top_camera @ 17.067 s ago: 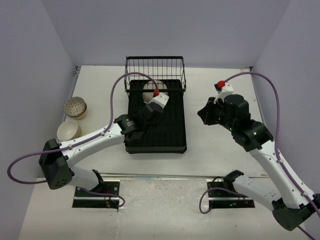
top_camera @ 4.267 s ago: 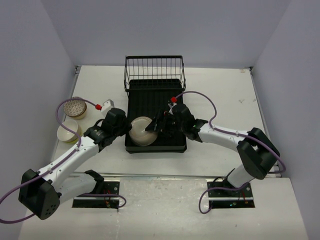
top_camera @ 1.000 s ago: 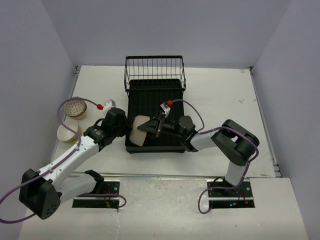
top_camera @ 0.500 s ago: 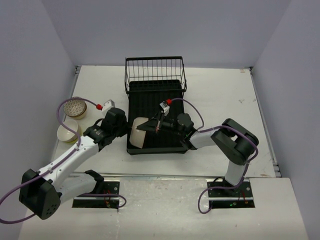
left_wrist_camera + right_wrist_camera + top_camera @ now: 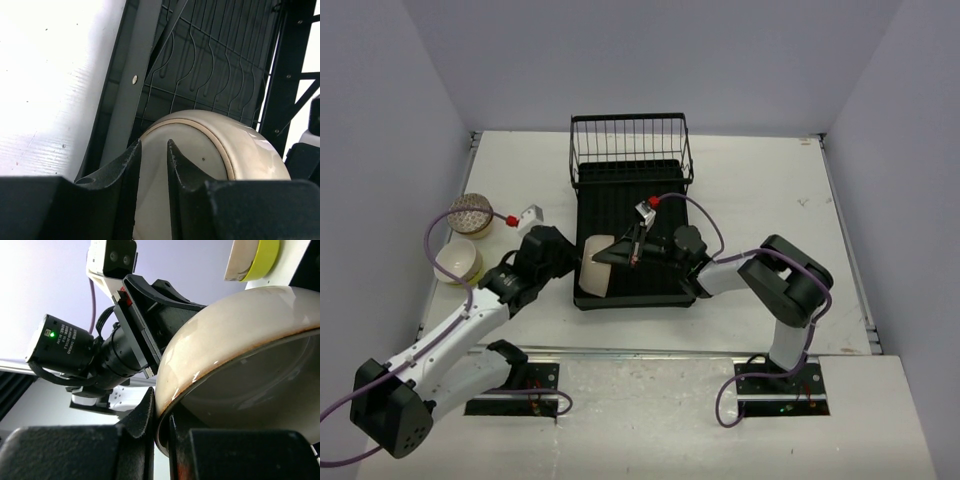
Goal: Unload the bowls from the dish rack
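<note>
A larger cream bowl stands on edge over the near left corner of the black dish rack. My right gripper is shut on its rim; in the right wrist view the fingers pinch the brown-edged rim of the bowl. My left gripper is just left of the bowl, empty, its jaws a narrow gap apart. In the left wrist view the bowl's underside fills the space behind the fingertips. A net-pattern bowl and a lime-yellow bowl with a cream inside sit on the table at far left.
The rack's wire basket stands at its far end. The rack's gridded floor holds nothing else that I can see. The left arm's camera and wrist are close beside the held bowl. White table lies right of the rack.
My left arm has drawn back a little down and left from the bowl. My right gripper keeps the bowl on edge in the same spot.
</note>
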